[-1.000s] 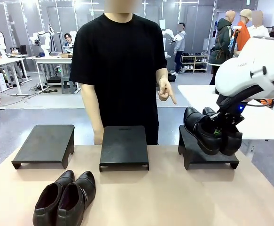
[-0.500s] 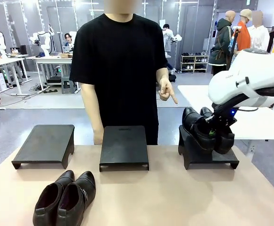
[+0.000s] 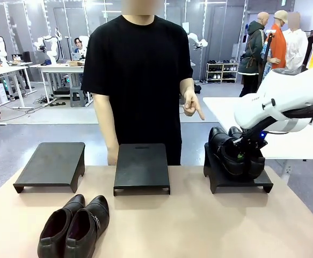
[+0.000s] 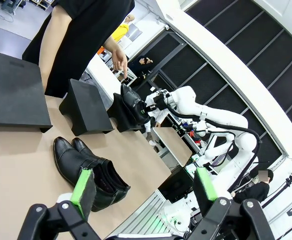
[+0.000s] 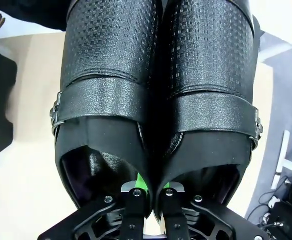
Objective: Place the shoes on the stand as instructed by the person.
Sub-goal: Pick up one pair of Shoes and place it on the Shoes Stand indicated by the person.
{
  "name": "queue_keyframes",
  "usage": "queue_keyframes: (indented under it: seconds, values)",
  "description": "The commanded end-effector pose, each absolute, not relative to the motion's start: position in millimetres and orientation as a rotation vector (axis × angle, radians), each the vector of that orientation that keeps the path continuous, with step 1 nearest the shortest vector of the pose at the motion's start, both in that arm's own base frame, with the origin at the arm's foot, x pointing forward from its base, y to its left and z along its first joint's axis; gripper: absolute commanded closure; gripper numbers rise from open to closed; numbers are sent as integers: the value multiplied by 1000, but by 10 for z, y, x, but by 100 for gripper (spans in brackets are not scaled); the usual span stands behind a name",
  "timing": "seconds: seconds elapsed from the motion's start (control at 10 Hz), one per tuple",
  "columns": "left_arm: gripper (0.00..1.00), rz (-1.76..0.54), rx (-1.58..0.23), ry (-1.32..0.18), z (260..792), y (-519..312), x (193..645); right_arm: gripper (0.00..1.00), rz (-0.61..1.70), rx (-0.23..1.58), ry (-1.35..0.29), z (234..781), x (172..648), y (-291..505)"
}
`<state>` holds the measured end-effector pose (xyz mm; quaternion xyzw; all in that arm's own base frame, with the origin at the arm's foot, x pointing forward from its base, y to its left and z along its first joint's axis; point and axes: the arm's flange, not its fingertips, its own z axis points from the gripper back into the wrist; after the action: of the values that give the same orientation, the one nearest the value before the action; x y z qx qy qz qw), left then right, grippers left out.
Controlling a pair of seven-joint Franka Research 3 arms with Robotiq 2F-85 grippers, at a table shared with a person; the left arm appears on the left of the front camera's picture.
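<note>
My right gripper (image 3: 243, 152) is shut on a black pair of shoes (image 3: 232, 153) with buckled straps, pinching their inner walls together (image 5: 148, 192). The pair (image 5: 156, 90) hangs tilted just over the right stand (image 3: 227, 181); whether it touches the stand I cannot tell. A second dark pair of shoes (image 3: 74, 227) lies on the table at the front left, also seen in the left wrist view (image 4: 88, 169). My left gripper (image 4: 143, 185) is open above the table's near edge, holding nothing. The person (image 3: 137, 75) stands across the table, a hand (image 3: 191, 105) pointing down toward the right stand.
Two more black stands sit at the table's far side, one on the left (image 3: 51, 164) and one in the middle (image 3: 142, 166), both bare. The light brown tabletop (image 3: 199, 226) is free between the stands and the front edge, except for the second pair of shoes at the left. A white table (image 3: 301, 140) stands behind at the right.
My right arm has come down and slightly left, lowering the strapped shoes from above the right stand to just over its top. The person's hand still points.
</note>
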<state>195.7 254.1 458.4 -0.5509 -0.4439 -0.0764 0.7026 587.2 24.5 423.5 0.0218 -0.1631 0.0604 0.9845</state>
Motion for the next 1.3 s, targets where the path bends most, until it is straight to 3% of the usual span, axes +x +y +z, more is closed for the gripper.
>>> queue_keyframes:
  seconds: [0.0, 0.4, 0.9, 1.0, 1.1, 1.2]
  values:
    - [0, -180, -1236, -997, 4592, 2554, 1949, 93, 95, 16, -359, 4292, 5975, 232]
    - [0, -180, -1236, -997, 4592, 2554, 1949, 89, 68, 0, -368, 4171, 6011, 248]
    - [0, -180, -1236, -997, 4592, 2554, 1949, 5, 62, 6, -380, 4213, 5958, 269]
    - [0, -180, -1236, -997, 4592, 2554, 1949, 35, 64, 15, -385, 4230, 5933, 283]
    - [0, -180, -1236, -997, 4592, 2554, 1949, 0, 65, 19, -388, 4237, 5915, 290]
    - [0, -180, -1236, -997, 4592, 2554, 1949, 1, 62, 21, -394, 4243, 5899, 289]
